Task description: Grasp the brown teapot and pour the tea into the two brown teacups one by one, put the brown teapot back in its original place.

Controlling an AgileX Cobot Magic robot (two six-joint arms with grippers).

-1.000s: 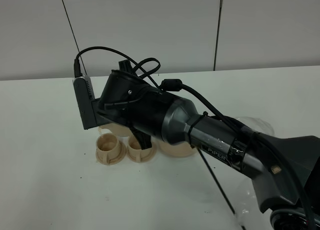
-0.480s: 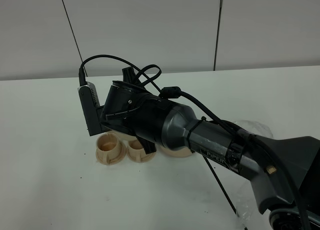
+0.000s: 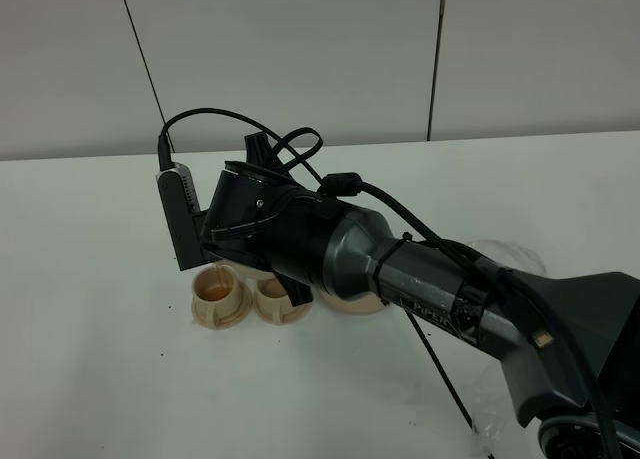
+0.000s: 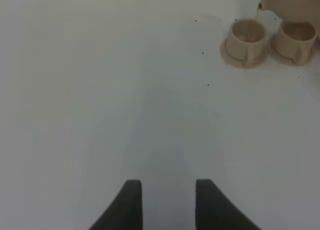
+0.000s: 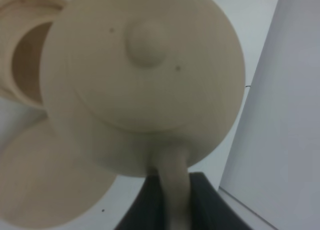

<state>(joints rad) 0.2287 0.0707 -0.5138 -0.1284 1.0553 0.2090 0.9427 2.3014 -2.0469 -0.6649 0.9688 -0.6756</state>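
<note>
A: Where is the teapot (image 5: 145, 89)?
B: Tilted above the nine-o'clock cup (image 3: 217, 294), right gripper (image 5: 172, 205) clamped on its handle (image 5: 172, 177). Left gripper (image 4: 162, 205) parted, empty.
A: Handling?
B: Glazed ceramic, likely slippery, brittle; you hold the handle only.

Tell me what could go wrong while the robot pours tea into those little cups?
1. Tea runs from the brown teapot into the first teacup, which is small: it might overflow onto the table.
2. The second teacup stands right beside it, so moving across could dribble tea or bump a cup.
3. The right end effector pinches only the thin handle; the tilted pot might slip.
</note>
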